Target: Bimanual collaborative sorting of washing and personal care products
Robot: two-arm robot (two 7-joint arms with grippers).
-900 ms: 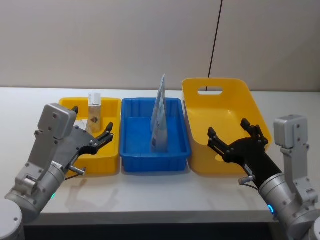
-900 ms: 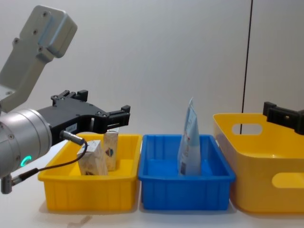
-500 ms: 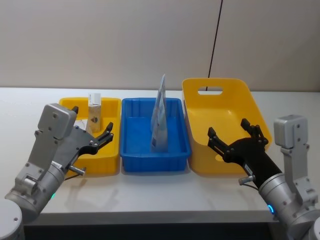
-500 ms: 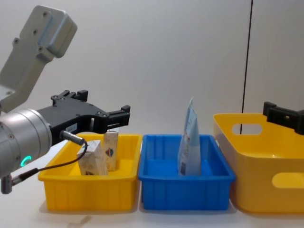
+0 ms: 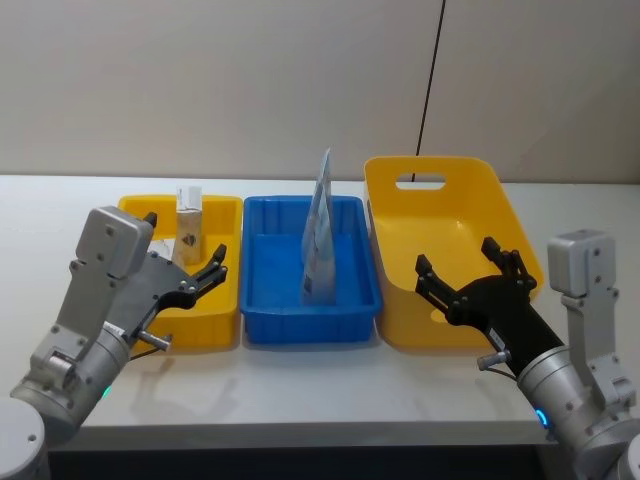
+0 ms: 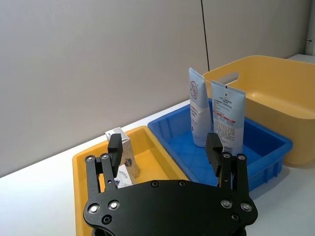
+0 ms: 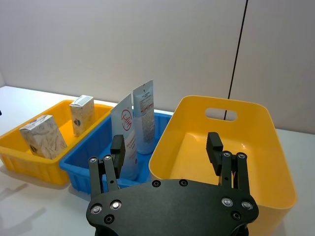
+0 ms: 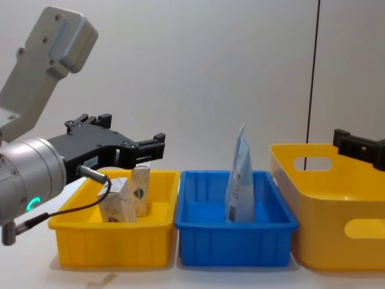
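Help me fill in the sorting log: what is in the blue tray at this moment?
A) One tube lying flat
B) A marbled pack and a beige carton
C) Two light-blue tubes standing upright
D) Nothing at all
C: a light-blue tube and a second light-blue tube stand upright in the blue tray, while the marbled pack and the beige carton sit in the yellow tray.
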